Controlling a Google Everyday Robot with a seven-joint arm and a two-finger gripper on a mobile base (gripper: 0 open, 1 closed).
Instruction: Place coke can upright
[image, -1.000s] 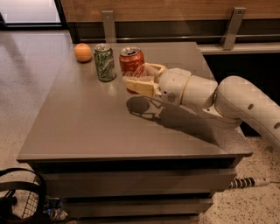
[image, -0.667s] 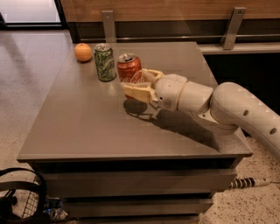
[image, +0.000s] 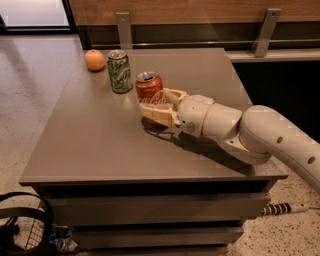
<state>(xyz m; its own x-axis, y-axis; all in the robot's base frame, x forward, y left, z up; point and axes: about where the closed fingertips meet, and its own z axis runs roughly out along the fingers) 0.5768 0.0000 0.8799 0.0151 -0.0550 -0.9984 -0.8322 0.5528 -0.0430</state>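
The coke can (image: 148, 86) is red with white script and a silver top. It stands upright in the middle of the grey table (image: 95, 145), its lower part hidden behind a finger. My gripper (image: 153, 103) reaches in from the right, and its cream fingers (image: 156, 114) are closed around the can's lower half. I cannot tell whether the can's base rests on the table top.
A green patterned can (image: 119, 71) stands upright just behind and left of the coke can. An orange (image: 94, 60) lies at the table's far left corner. My white arm (image: 260, 135) crosses the table's right side. A black wire object (image: 20, 225) sits on the floor, lower left.
The gripper with the coke can has moved down a little toward the table top. The can stays upright in the fingers. The green can and the orange have not moved.
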